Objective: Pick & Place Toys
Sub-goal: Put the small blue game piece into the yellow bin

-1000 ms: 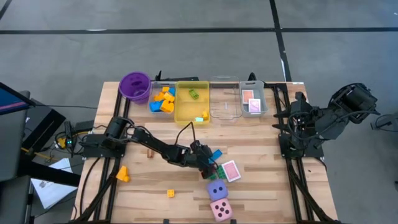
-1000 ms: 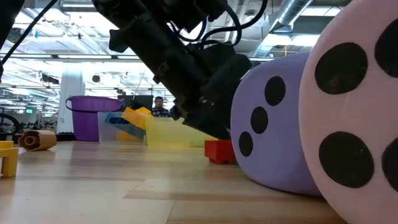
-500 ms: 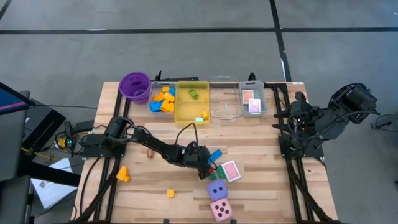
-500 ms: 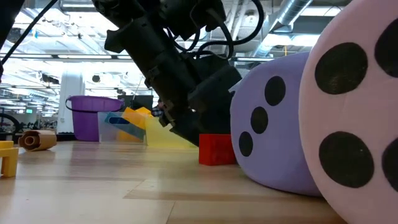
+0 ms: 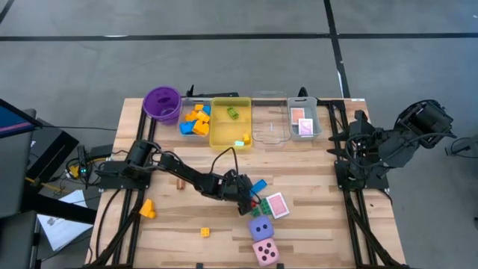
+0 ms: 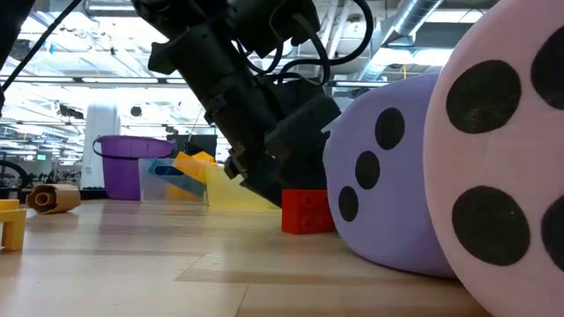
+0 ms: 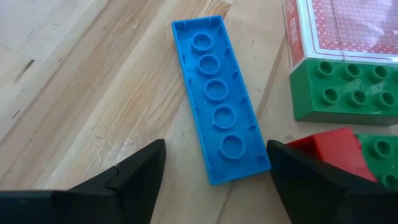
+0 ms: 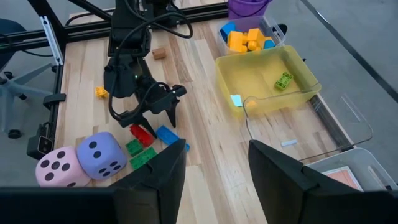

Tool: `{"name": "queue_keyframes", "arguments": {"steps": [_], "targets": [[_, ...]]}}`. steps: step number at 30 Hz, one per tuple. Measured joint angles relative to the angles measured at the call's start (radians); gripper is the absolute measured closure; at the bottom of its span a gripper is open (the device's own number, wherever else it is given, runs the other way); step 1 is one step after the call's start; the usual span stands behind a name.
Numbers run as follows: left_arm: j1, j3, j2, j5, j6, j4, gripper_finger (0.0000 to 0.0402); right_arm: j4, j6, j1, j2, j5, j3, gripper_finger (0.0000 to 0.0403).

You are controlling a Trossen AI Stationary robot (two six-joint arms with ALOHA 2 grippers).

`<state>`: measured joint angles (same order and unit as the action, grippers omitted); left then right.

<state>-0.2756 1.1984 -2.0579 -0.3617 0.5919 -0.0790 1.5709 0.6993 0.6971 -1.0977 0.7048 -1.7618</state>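
My left gripper (image 5: 247,197) is open and low over the table's middle. Its fingers stand on either side of the near end of a flat blue brick (image 7: 217,99) that lies studs down on the wood; it also shows in the high view (image 5: 259,184). One finger stands close beside a red brick (image 7: 323,149), which lies against green bricks (image 7: 345,93) and a pink-backed card pack (image 7: 351,28). A purple die (image 5: 260,228) and a pink die (image 5: 265,252) sit toward the near edge. My right gripper (image 8: 214,177) is open and empty, held high at the table's right edge.
Along the far edge stand a purple cup (image 5: 162,103), a clear tray of bricks (image 5: 196,119), a yellow tray (image 5: 221,134), a clear tray (image 5: 269,136) and a tray with cards (image 5: 304,123). An orange brick (image 5: 147,208) and a small yellow brick (image 5: 205,232) lie near left.
My left gripper has drawn back a little toward the table's left edge and stayed open. In the low view the red brick now shows whole beside the purple die, where the gripper stood over it before.
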Motion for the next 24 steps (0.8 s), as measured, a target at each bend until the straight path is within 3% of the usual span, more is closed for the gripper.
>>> {"name": "queue_keyframes", "arguments": {"steps": [14, 19, 24], "targets": [[0.013, 0.000, 0.001, 0.026, 0.003, 0.022, 0.0275, 0.000, 0.000, 0.000, 0.000, 0.028, 0.000, 0.0235], [0.047, -0.003, 0.017, 0.019, 0.000, 0.085, 0.0279, 0.000, 0.000, 0.000, 0.000, 0.041, 0.000, 0.0235], [0.111, -0.002, 0.100, -0.071, -0.036, 0.186, 0.0270, 0.000, -0.001, 0.000, -0.002, 0.057, -0.001, 0.0235]]}}
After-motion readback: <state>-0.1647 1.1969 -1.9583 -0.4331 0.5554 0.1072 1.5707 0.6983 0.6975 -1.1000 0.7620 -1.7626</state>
